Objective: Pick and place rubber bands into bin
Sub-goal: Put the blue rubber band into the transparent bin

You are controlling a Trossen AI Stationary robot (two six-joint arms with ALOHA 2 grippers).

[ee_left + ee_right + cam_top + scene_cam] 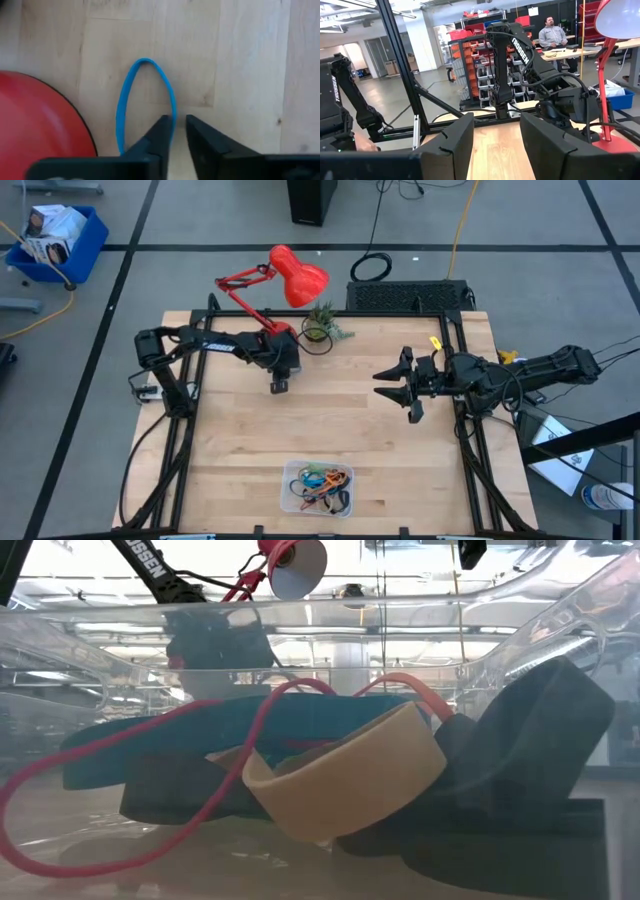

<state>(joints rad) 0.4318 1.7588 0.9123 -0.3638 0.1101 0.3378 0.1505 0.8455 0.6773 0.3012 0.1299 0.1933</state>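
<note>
Near the table's far edge, the left claw (179,125) stood low over the wood, its fingers drawn close with a narrow gap, one tip against a blue rubber band (145,100) beside the red lamp base (40,120); whether the band was actually pinched is hard to tell. The right claw (400,385) waited partly open, empty. The bin (317,487), near the front edge, already held several bands.

The worktop (240,430) is showing pale, matt wood planks with visible grain. The bin (560,610) is looking like clear glossy plastic, holding smooth rubber bands (350,775). At 12 o'clock the lamp (298,275) is gleaming in glossy red.
</note>
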